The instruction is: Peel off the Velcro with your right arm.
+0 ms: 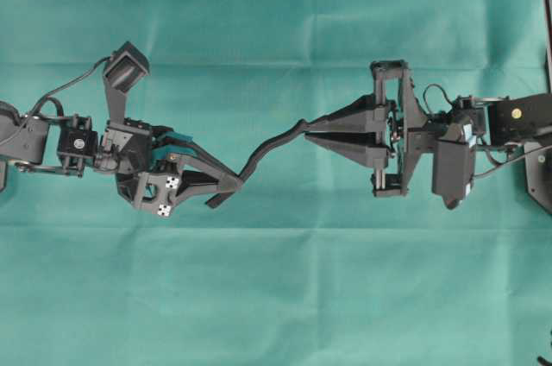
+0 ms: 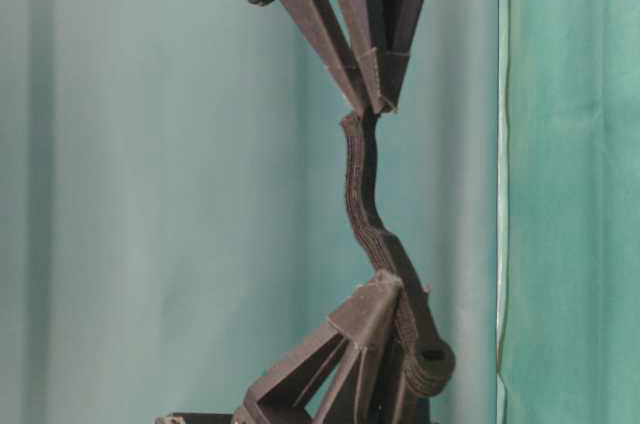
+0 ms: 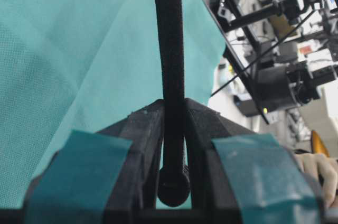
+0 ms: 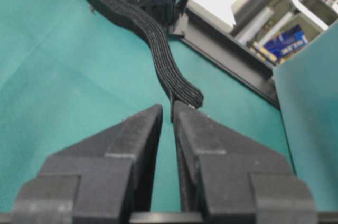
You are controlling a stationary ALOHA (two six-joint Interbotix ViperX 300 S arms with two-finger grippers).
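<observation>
The right tool (image 1: 304,135) has its plain black pointed fingers drawn together to a thin slit, and the free end of the Velcro (image 1: 274,147) sits pinched at their very tips; the right wrist view shows only the last bit of the strap's end caught there. The left tool (image 1: 226,183), with teal tape on its fingers, is clamped narrow on the other end of the strap, the small rounded knob lying just behind its fingers in the left wrist view. Both tools hang above the teal-covered desk (image 1: 276,297), well apart, and the strap runs between them in a loose S-curve, clear of the cloth.

The main risk, as I judge it, is the shallow bite on the right: a pull could slide the tips off the strap's end before the layers part. A second risk is that the right tool has caught both layers together, so pulling would only tighten the strap instead of peeling it. A hard tug might also drag the strap through the left tool's hold until the knob stops it.
</observation>
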